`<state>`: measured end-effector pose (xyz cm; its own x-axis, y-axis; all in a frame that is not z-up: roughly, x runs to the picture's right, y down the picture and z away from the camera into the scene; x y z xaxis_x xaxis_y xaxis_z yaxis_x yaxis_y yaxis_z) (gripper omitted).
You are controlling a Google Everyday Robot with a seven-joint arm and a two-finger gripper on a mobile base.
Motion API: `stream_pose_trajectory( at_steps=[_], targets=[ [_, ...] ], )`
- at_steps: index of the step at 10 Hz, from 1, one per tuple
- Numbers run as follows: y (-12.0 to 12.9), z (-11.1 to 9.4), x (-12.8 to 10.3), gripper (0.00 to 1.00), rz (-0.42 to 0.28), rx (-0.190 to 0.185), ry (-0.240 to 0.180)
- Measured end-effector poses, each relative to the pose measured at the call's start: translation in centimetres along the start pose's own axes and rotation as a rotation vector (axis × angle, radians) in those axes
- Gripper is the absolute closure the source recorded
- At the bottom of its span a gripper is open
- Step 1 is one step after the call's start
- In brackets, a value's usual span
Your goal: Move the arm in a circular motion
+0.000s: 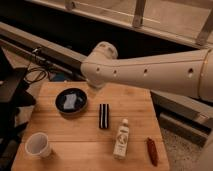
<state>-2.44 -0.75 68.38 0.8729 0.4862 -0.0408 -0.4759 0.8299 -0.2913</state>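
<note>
The cream-white arm (150, 72) reaches in from the right, a thick tube with small dark holes. Its rounded elbow joint (102, 52) hangs above the far edge of the wooden table (60, 125). The short tip points down, and my gripper (93, 86) is at that tip, just above the table's far edge, right of the black bowl (71, 101). It holds nothing that I can see.
The bowl holds a blue-grey packet. On the table also lie a black bar (103, 115), a white bottle (121, 138), a red-brown stick (151, 151) and a white cup (39, 145). Dark equipment (12, 100) and cables (35, 75) stand at the left, a rail behind.
</note>
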Motion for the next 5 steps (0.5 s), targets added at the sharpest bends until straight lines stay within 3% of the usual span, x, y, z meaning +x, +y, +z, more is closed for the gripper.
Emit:
stream_pose_trajectory(
  at_steps=[5],
  targets=[
    [-2.4, -0.6, 1.1, 0.33, -0.003, -0.004, -0.001]
  ],
)
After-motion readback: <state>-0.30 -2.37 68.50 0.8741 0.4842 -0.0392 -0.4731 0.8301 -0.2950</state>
